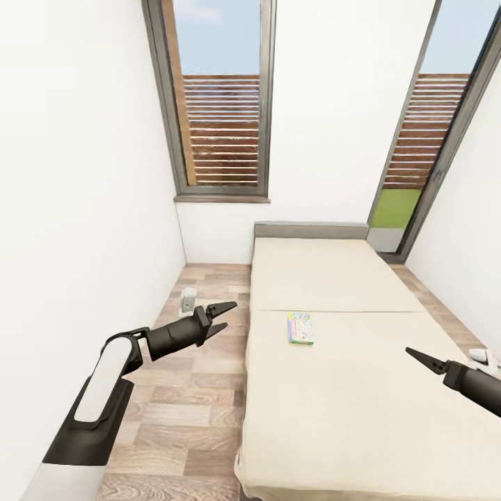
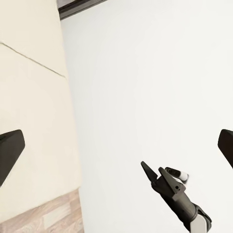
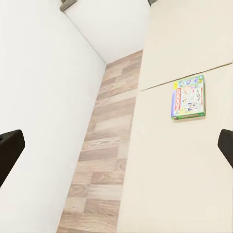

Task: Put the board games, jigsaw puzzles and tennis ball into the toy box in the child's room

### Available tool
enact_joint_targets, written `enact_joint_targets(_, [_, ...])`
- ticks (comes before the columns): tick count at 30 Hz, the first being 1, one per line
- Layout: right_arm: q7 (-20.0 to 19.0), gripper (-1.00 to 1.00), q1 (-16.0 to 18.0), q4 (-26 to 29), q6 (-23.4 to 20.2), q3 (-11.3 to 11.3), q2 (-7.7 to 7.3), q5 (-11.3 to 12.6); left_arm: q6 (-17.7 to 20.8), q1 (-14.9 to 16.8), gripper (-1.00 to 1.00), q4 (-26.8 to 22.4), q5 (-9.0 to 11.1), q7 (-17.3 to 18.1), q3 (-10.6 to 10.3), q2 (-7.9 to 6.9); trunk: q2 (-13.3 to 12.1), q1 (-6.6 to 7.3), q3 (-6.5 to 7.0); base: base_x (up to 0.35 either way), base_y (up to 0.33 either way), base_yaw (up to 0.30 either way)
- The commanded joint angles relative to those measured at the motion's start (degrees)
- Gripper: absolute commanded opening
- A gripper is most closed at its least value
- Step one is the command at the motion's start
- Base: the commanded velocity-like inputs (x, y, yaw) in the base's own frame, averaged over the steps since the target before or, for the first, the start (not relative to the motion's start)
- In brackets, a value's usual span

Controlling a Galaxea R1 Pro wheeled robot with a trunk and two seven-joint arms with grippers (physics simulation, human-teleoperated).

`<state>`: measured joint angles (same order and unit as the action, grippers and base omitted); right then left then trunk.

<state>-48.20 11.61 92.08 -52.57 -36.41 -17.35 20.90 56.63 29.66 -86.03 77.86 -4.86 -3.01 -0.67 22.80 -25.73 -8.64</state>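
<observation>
A white-green board game box [image 1: 300,328] [image 3: 188,97] lies flat on the bed [image 1: 348,390], just short of its middle seam, printed face up.

Two dark arms with a touch of white

The left arm [image 1: 104,390] is matte black, with a glossy white rounded panel along its upper segment and a black cylindrical wrist. The left gripper [image 1: 226,316] ends in two slim, pointed black fingers. The right gripper [image 1: 422,360] is the same black, tapering to a sharp tip; seen from the left wrist, its wrist shows a white collar.
</observation>
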Motion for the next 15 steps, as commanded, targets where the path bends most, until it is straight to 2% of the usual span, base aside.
enact_joint_targets(1, [-0.23,1.0,0.07,0.02,-0.26,-0.06,-0.01,-0.07,0.08,0.05,1.0,-0.03,0.56,-0.54,-0.05,-0.04,0.11,-0.06,-0.12,0.166,0.11,-0.001])
enact_joint_targets(10, [-0.23,1.0,0.03,0.04,-0.22,0.06,0.1,-0.04,0.06,0.06,1.0,-0.02,0.54,-0.62,-0.06,-0.04,0.11,-0.06,-0.12,0.081,0.054,-0.001])
enact_joint_targets(12, [-0.23,1.0,0.02,0.03,-0.2,0.72,0.22,-0.06,0.06,0.06,1.0,-0.02,0.56,-0.64,-0.04,-0.04,0.11,-0.06,-0.12,0.025,0.017,0.0])
enact_joint_targets(15, [-0.07,1.0,0.04,0.03,-0.14,2.87,0.22,-0.1,0.06,0.05,1.0,-0.02,0.59,-0.66,-0.01,-0.07,0.11,-0.06,-0.12,0.014,0.01,0.0])
